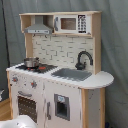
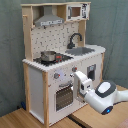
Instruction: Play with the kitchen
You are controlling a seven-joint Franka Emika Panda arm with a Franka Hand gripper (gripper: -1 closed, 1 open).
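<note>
White and rounded, the robot arm (image 2: 102,95) reaches from the second exterior view's lower right toward the front of the kitchen (image 2: 62,60), and its gripper (image 2: 76,76) sits at the upper edge of the oven door (image 2: 64,95), just under the row of knobs. I cannot tell if the gripper is spread or pressed together, because its tip merges with the white front of the cabinet. In the first exterior view only a pale rounded part of the arm (image 1: 20,121) shows at the bottom edge, below the oven door (image 1: 27,106). The kitchen stands upright on a wooden floor (image 2: 20,120) before a grey-green curtain (image 2: 10,55). On its counter, the black stovetop (image 1: 34,67) carries 1 small metal pot (image 1: 31,62), and next to it lies the grey sink (image 1: 72,74) with the black curved faucet (image 1: 82,59) behind it. Above the stovetop hangs the grey hood (image 1: 38,28), and beside the hood the small microwave (image 1: 73,23) is set in the light-wood upper shelf. A tiled back wall (image 1: 57,50) fills the space between the counter and the shelf.
</note>
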